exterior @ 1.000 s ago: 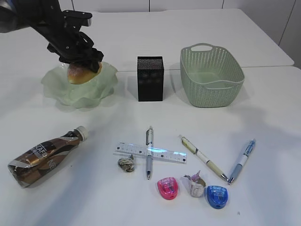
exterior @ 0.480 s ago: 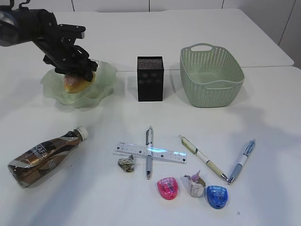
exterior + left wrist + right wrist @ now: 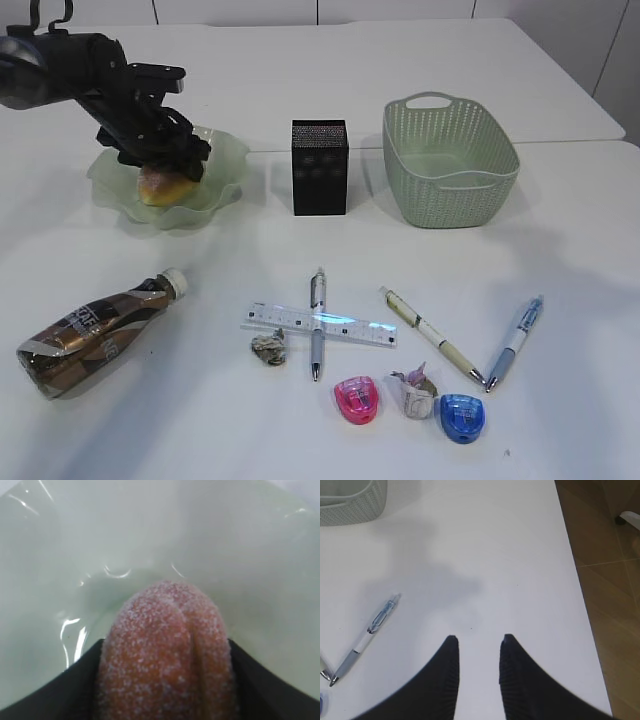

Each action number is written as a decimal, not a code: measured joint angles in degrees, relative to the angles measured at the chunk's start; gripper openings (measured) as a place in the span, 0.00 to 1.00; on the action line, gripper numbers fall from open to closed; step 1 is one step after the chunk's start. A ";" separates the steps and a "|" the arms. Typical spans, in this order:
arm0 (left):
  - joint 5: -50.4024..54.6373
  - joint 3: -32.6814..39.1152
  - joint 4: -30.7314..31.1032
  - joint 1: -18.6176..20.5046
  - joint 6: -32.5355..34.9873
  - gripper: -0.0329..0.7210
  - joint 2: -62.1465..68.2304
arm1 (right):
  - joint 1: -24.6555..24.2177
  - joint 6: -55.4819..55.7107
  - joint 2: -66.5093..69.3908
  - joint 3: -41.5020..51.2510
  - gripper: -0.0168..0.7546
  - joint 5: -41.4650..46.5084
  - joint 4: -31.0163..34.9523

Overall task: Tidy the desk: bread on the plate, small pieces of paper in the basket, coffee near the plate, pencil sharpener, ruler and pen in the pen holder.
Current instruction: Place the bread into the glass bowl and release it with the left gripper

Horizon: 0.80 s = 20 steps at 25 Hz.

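A: Containers, quick. What's in the plate [image 3: 225, 160]?

B: The bread [image 3: 160, 185], lying in the bowl of it, directly under the left gripper [image 3: 160, 160].

A: Is it gripped?

B: Can't tell. The left wrist view has black fingers [image 3: 60, 690] hard against both sides of the bread [image 3: 165, 655], with the plate's glass [image 3: 225, 540] beyond. Clamped or slack, it doesn't show.

A: Other containers?

B: The pen holder [image 3: 320, 168] stands to the right of that gripper, just beside the plate; its inside is hidden at this angle. The basket [image 3: 500, 165] is further right and shows only its bare floor.

A: Loose things?

B: All on the desk [image 3: 560, 260], nearer the camera than the left gripper. The coffee [image 3: 95, 330] lies on its side, well apart from the plate. The ruler [image 3: 320, 325] lies across a grey pen [image 3: 317, 340]. There are two paper wads [image 3: 268, 348] [image 3: 413, 390], a pink sharpener [image 3: 357, 398] and a blue sharpener [image 3: 461, 416].

A: Right gripper?

B: Only the right wrist view shows it. The right gripper [image 3: 477, 640] has its jaws apart with bare desk between them. A blue pen [image 3: 367, 635] lies off to its left, and a corner of the basket [image 3: 350, 505] is far ahead-left.

A: Anything only the exterior view gives?

B: The whole layout, including the coffee and the ruler. Neither wrist view shows those.
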 joint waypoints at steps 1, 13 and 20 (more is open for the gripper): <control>0.00 0.00 0.00 0.00 0.00 0.71 0.00 | 0.00 -0.11 0.00 0.00 0.33 0.00 0.00; 1.20 0.00 -0.47 0.00 -0.13 0.83 -0.75 | 0.00 -0.21 0.00 0.00 0.33 -0.10 0.00; 1.64 0.00 0.30 0.00 -0.13 0.83 -6.36 | 0.00 -0.32 0.00 0.00 0.33 -0.10 0.00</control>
